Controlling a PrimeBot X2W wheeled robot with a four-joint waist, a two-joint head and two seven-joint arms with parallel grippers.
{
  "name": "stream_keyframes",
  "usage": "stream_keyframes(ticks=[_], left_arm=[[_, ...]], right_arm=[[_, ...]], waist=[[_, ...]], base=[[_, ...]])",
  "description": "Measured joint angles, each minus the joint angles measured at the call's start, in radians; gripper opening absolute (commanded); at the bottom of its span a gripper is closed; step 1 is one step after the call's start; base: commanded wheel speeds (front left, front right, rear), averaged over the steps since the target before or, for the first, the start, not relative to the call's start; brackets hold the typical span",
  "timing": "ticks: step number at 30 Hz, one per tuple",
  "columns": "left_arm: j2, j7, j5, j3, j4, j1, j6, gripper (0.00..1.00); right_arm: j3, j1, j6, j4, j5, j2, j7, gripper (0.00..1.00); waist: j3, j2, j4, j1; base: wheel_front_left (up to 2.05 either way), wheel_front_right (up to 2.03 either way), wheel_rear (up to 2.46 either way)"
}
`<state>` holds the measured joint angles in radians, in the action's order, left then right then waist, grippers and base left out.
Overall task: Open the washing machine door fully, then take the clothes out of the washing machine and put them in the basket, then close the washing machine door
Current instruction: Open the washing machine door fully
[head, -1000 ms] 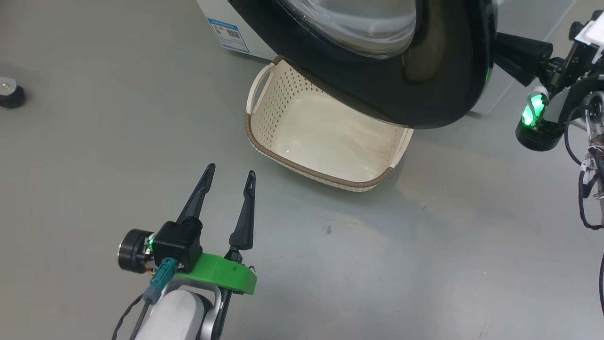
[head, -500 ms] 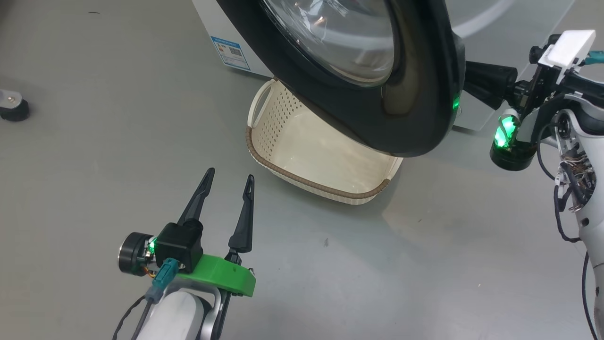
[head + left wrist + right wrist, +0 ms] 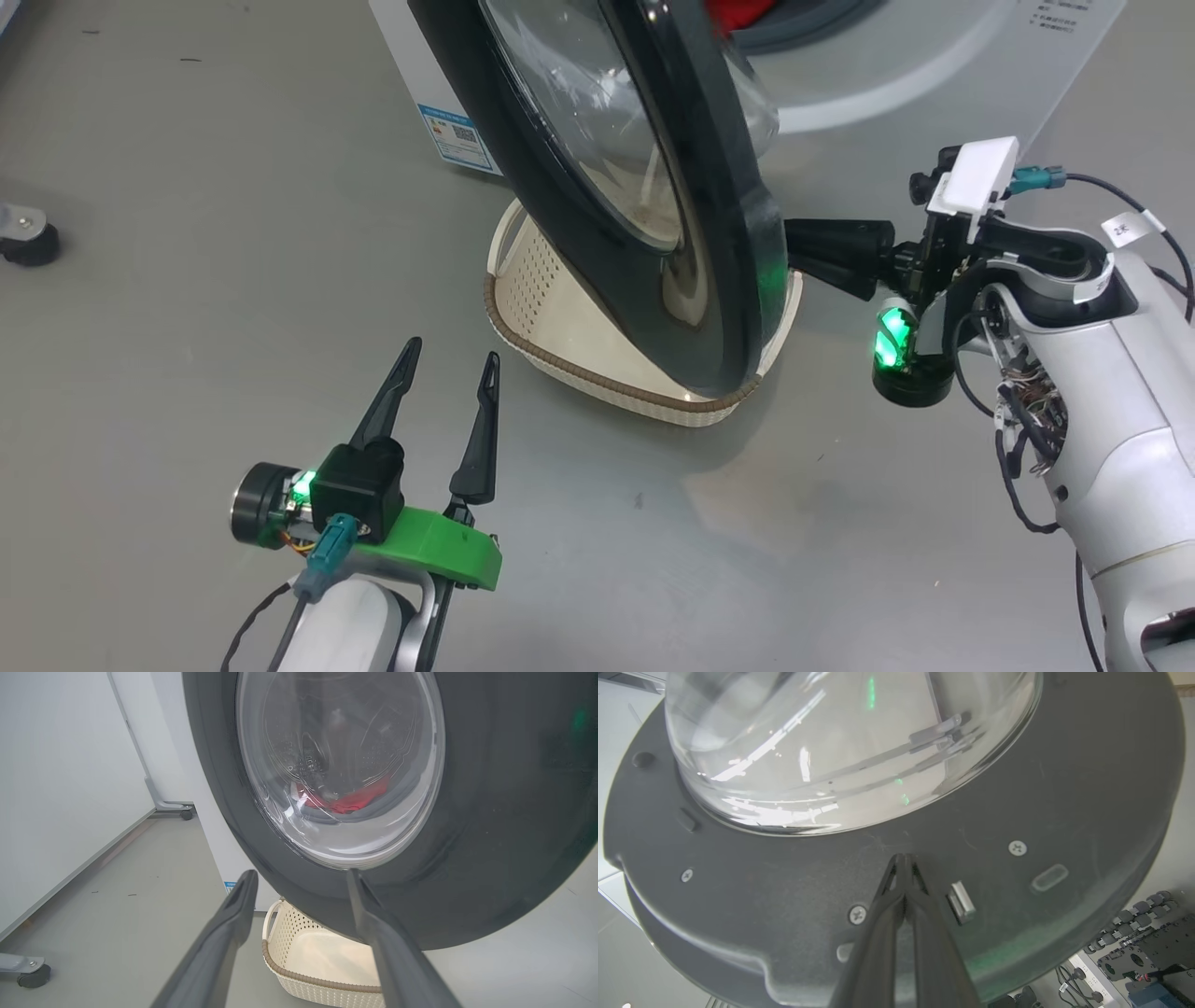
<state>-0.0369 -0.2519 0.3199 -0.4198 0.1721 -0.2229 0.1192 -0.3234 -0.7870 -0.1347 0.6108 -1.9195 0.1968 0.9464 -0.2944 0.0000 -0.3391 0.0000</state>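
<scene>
The large round glossy black washing machine door (image 3: 607,187), with its bulging clear glass window, stands swung partway out at 12 o'clock in the head view, edge-on above the small cream perforated plastic basket (image 3: 579,369) on the floor. It looks rigid, fairly heavy and slick, free to swing only on its hinge, so it is best pushed on the flat dark plastic ring of its inner face, clear of the glass. The right gripper (image 3: 903,858) is placed there: its two dark fingers are pressed together, holding nothing, tips apparently against that ring just beside the glass bowl, at 3 o'clock of the door. The bright red fabric clothes (image 3: 348,802) lie inside the big white front-loading washing machine (image 3: 934,75); soft and limp, they should lift by a pinched fold. The left gripper (image 3: 453,350) hangs at 7 o'clock, fingers spread wide, empty.
</scene>
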Motion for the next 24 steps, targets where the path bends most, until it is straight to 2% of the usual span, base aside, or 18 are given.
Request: stream_keyframes(ticks=[16, 24], left_arm=[[0.000, 0.000, -0.005, -0.003, 0.002, 0.004, 0.000, 1.00], [0.000, 0.000, -0.005, -0.005, 0.001, 0.019, 0.000, 1.00]], right_arm=[[-0.092, 0.058, 0.000, -0.041, -0.021, -0.086, 0.017, 0.00], [-0.137, 0.073, 0.000, -0.070, -0.035, -0.093, 0.017, 0.00]], waist=[[0.026, 0.0000, -0.002, 0.0000], [0.034, 0.0000, -0.008, 0.0000]], base=[[0.00, 0.00, 0.00], [0.00, 0.00, 0.00]])
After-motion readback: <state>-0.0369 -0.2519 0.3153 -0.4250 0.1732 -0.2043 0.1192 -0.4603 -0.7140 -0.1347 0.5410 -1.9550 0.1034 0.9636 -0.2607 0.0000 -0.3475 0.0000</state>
